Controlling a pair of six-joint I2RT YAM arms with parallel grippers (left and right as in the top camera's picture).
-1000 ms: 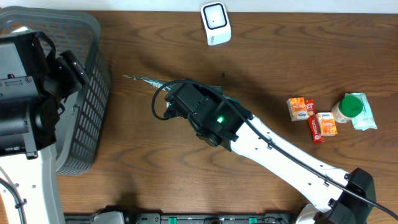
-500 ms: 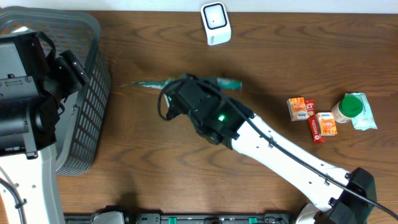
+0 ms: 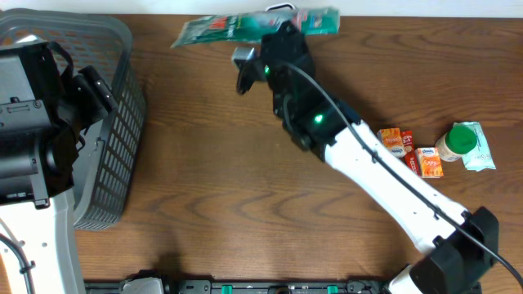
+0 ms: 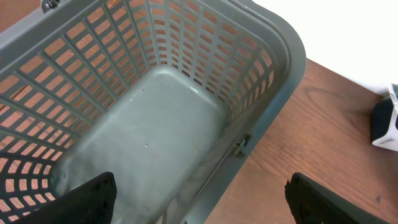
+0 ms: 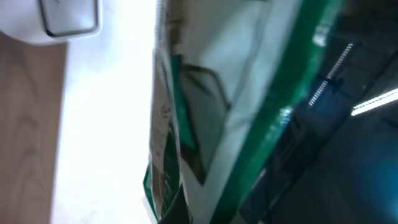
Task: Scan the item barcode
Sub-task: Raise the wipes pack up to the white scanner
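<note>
From overhead, the right gripper [image 3: 274,33] was clamped shut on the packet [image 3: 212,31], which it held flat at the far edge of the table [image 3: 229,204], one end jutting left and the other right. The arm reached diagonally across the table, so the near left half lay bare, with room to swing back. The snacks [image 3: 425,155] sat well apart on the right, close to the arm's flank but clear of the packet. The left gripper [image 3: 96,91] hung over the basket [image 3: 122,49], out of the way.

In the left wrist view, its fingers [image 4: 93,196] stood wide with nothing between them, poised above the basket's bare floor, probably waiting to receive. The scanner [image 4: 387,121] showed at the right edge, past the basket rim.

In the right wrist view, the packet filled the middle of the frame, blurred, its green border running diagonally. The scanner's white body showed in the upper left corner, just beside the packet's edge. The packet seemed held there to offer its printed face to the scanner. No barcode could be made out.
</note>
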